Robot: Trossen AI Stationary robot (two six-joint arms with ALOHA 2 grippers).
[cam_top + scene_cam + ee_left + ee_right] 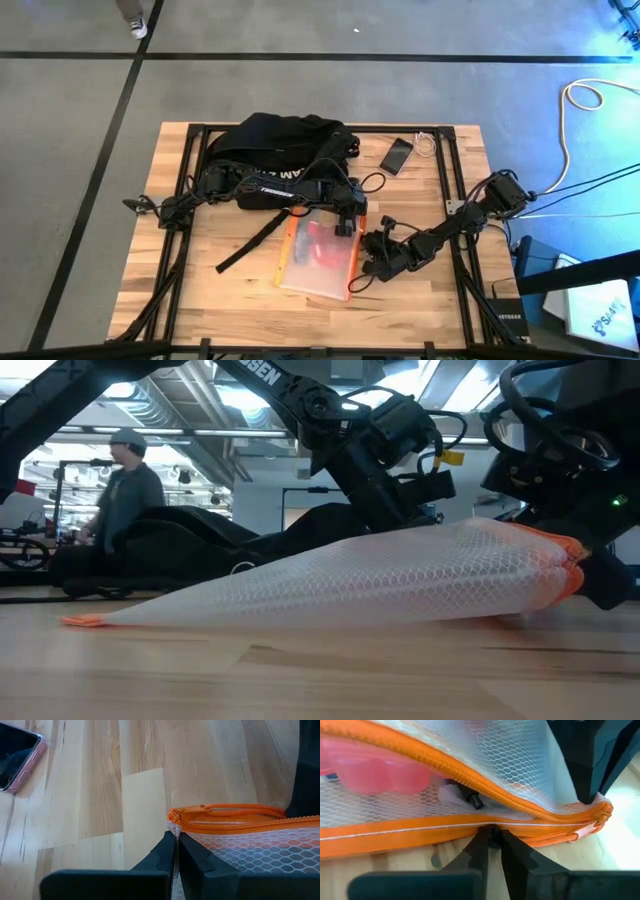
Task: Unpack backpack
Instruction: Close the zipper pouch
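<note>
High view, mesh pouch point(318, 256) holding red items point(318, 243)

White mesh pouch point(380, 580) with orange edging lies on the table point(320, 670); dark arm point(370, 450) above; person point(125, 485) beyond.

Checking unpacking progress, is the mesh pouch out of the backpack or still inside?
Out. The mesh pouch lies on the table, in front of the backpack, with both tools pinching its orange edge.
</note>
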